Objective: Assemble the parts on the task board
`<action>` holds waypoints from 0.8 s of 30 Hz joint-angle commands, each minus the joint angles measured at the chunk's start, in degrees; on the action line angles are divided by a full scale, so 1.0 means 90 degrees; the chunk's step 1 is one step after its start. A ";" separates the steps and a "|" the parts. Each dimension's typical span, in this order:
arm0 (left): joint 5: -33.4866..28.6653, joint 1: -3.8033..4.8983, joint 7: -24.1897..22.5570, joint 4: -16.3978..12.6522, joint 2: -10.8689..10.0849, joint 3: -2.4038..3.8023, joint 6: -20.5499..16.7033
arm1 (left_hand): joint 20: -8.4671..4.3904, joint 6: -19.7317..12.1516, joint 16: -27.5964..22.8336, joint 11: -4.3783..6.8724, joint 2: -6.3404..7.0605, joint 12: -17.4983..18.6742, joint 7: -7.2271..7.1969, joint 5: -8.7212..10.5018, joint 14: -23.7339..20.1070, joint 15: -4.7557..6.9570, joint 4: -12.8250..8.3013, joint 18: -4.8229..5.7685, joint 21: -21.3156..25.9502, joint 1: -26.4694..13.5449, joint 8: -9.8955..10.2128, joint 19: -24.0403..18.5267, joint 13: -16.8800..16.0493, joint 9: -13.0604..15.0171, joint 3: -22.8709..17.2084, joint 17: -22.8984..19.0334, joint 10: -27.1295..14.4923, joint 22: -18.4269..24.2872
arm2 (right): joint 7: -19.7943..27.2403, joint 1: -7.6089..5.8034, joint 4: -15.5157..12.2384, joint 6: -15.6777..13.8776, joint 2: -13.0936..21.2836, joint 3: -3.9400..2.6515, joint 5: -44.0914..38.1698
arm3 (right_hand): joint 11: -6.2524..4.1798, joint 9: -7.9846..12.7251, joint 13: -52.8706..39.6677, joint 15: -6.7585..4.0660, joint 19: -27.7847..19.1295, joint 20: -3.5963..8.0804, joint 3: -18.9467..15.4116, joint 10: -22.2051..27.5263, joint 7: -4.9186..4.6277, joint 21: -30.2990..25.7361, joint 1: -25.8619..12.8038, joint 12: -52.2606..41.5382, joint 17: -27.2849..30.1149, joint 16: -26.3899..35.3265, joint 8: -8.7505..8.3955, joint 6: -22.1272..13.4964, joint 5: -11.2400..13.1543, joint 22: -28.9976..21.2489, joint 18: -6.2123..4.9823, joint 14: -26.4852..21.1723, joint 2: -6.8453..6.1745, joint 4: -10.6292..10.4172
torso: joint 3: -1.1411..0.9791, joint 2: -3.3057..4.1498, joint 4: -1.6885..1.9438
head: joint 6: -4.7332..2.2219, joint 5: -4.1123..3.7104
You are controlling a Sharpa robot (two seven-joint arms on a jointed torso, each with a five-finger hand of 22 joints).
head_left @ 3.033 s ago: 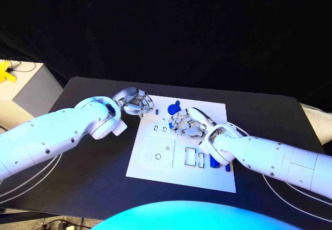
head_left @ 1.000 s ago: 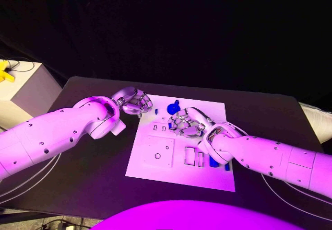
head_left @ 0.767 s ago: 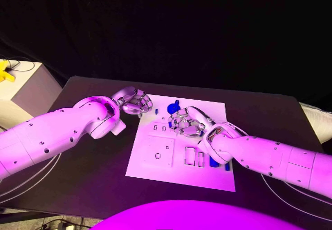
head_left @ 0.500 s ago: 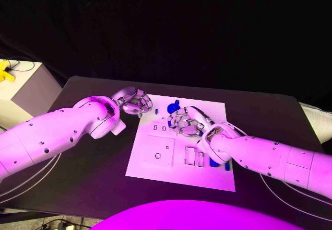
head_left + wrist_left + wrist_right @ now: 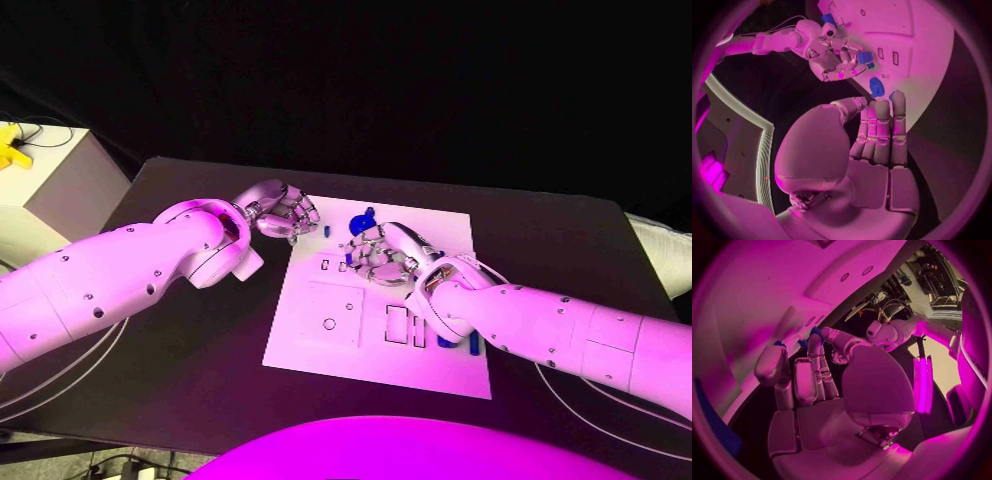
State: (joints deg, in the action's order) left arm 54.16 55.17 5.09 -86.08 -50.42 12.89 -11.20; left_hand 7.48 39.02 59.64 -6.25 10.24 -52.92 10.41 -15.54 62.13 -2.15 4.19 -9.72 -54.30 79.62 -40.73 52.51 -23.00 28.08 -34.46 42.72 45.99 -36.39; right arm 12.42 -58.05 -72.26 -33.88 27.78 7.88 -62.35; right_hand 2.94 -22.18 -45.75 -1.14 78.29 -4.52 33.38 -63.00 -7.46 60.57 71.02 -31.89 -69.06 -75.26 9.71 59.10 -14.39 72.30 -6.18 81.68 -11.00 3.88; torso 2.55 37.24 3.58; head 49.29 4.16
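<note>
Black table (image 5: 173,330) carries the white board (image 5: 378,345) at its middle, with a pale box (image 5: 58,185) off the table's left edge. The left hand (image 5: 280,212) sits at the board's far left corner, its fingers (image 5: 882,130) bent and close together with nothing between them; in the left wrist view their tips lie near a round blue part (image 5: 877,87) on the board. Just to the right in the head view, that round part (image 5: 361,221) stands near the board's far edge, partly hidden by the right hand (image 5: 378,252). The right hand is over the board's upper middle, beside two small slots (image 5: 335,265), its fingers curled around a small blue part (image 5: 865,58), which the left wrist view shows pinched at the fingertips. In the right wrist view the fingertips (image 5: 814,338) carry blue at their ends, close to the board. Nearer the robot, more blue parts (image 5: 449,338) lie along the board's right side, next to upright rectangular slots (image 5: 397,325), partly under the right arm.
</note>
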 commanded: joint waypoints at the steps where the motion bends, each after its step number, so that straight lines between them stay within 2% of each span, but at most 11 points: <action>1: -0.0038 0.0001 -0.0024 -0.0011 0.0012 0.0005 0.0095 | 0.0025 -0.0035 -0.0027 -0.0012 -0.0018 -0.0033 0.0058 -0.0025 -0.0055 -0.0010 -0.0007 -0.0091 0.0019 0.0034 -0.0021 -0.0038 0.0004 -0.0006 0.0012 -0.0006 -0.0023 0.0002 | -0.0160 0.0007 0.0009 0.0145 -0.0008 0.0001 -0.0221 | -0.0019 -0.0004 -0.0006 -0.0017 0.0045 -0.0013 0.0034 0.0082 0.0006 0.0027 -0.0062 -0.0021 -0.0007 -0.0036 0.0035 0.0006 0.0036 0.0005 0.0040 0.0047 0.0013 0.0003 | 0.0001 -0.0001 -0.0006 | 0.0009 0.0006; 9: -0.0039 0.0001 -0.0020 -0.0011 0.0013 0.0005 0.0109 | 0.0025 -0.0035 -0.0027 -0.0012 -0.0018 -0.0033 0.0058 -0.0025 -0.0055 -0.0010 -0.0007 -0.0091 0.0019 0.0034 -0.0021 -0.0038 0.0004 -0.0006 0.0012 -0.0006 -0.0023 0.0002 | -0.0343 0.0011 0.0016 0.0128 0.0009 0.0002 -0.0411 | -0.0017 -0.0005 -0.0025 -0.0016 0.0043 -0.0014 0.0030 0.0091 0.0005 0.0021 -0.0074 -0.0051 -0.0013 -0.0045 0.0038 0.0008 0.0039 0.0006 0.0039 0.0049 0.0007 -0.0002 | -0.0005 -0.0002 -0.0007 | 0.0021 0.0008; 24: -0.0040 0.0001 -0.0010 -0.0006 0.0019 0.0005 0.0118 | 0.0027 -0.0042 -0.0024 -0.0014 -0.0025 -0.0046 0.0061 -0.0026 -0.0063 -0.0013 -0.0006 -0.0091 0.0017 0.0044 -0.0026 -0.0044 0.0021 -0.0018 0.0020 -0.0020 -0.0033 0.0000 | -0.0376 0.0016 -0.0009 0.0356 0.0005 0.0003 -0.0484 | -0.0015 -0.0007 -0.0031 -0.0011 0.0010 -0.0017 0.0038 0.0150 0.0004 -0.0054 -0.0080 -0.0058 0.0023 -0.0025 0.0047 0.0016 0.0050 -0.0031 0.0026 0.0027 -0.0004 -0.0001 | -0.0002 -0.0002 -0.0009 | 0.0032 0.0011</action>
State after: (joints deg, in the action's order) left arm 54.15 55.17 5.20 -86.07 -50.37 12.89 -10.91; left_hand 7.69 39.02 59.64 -6.25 10.24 -53.20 10.41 -15.54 61.92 -2.36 4.19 -9.72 -54.30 79.62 -40.73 52.30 -22.86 27.96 -34.46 42.59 45.99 -36.39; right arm 9.22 -57.98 -72.23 -32.10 27.84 7.87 -65.78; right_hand 2.92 -22.18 -45.97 -1.34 78.29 -4.52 33.37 -62.18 -7.35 60.21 71.03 -32.24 -68.86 -75.46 9.96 58.96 -14.18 72.02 -6.18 81.88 -11.01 3.87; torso 2.51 37.22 3.49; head 49.56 4.27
